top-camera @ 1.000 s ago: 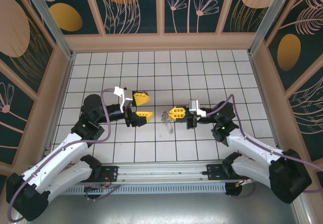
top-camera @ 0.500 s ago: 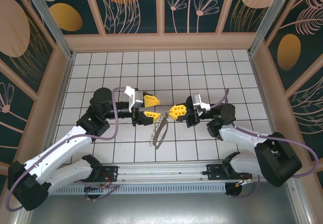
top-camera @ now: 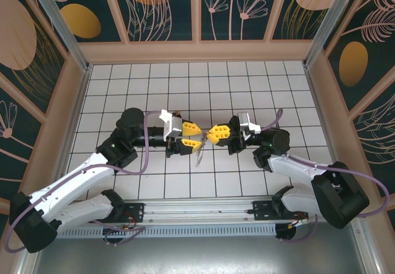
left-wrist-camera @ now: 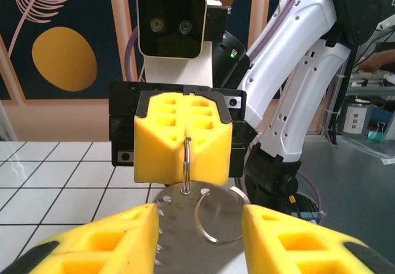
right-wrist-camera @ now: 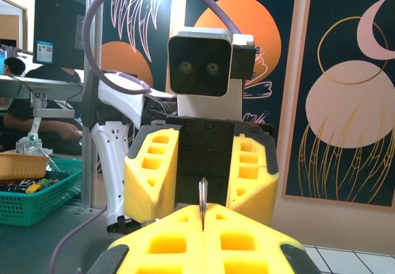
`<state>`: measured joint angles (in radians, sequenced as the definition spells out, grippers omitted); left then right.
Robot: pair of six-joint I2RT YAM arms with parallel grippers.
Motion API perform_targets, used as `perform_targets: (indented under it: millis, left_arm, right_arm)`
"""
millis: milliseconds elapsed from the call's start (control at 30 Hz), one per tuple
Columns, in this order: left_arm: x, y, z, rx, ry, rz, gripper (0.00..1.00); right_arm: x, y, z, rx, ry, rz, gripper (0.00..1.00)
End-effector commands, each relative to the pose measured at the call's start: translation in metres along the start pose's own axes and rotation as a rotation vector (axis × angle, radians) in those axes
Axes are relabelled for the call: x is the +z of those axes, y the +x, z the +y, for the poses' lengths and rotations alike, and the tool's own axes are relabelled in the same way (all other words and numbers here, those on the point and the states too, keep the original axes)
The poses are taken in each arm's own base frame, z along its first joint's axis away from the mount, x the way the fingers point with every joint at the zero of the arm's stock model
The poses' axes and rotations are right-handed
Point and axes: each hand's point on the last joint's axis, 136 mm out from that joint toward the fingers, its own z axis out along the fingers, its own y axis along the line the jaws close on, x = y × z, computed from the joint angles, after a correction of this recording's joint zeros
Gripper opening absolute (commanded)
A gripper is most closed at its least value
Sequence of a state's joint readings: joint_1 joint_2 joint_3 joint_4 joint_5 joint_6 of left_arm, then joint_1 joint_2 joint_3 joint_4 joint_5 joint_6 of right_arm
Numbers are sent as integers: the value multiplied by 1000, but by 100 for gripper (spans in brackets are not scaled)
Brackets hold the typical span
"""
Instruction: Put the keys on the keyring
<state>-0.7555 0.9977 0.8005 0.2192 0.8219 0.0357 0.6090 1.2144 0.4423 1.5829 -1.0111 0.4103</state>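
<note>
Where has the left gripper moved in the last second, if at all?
Yes. In the top view the left gripper has shifted right across the tiles, toward the right gripper, which pinches the keyring.

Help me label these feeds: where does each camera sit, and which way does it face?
Top: overhead, behind the robot, looking down at the tiled table; left arm and right arm show.
Left wrist: faces the right gripper; own open fingers below.
Right wrist: faces the left gripper; own shut fingers below.
Shared: both wrist views show the keyring the right gripper pinches.
</note>
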Motion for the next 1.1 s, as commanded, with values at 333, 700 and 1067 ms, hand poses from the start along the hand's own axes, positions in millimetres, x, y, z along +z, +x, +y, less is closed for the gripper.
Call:
perform_targets:
  millis: [333,700,1067]
  left_arm:
    - [6,-11,7,56,-18,-30,30]
    - [7,-15,6,64,-12,-38,26]
    - [8,-9,11,69,-32,-11,33]
  right_arm:
    - [2,-7,9,-27,-11,-28,0]
    - [3,-1,1,-22,15,-10,0]
    - [2,-3,-2,-36,39,-13,0]
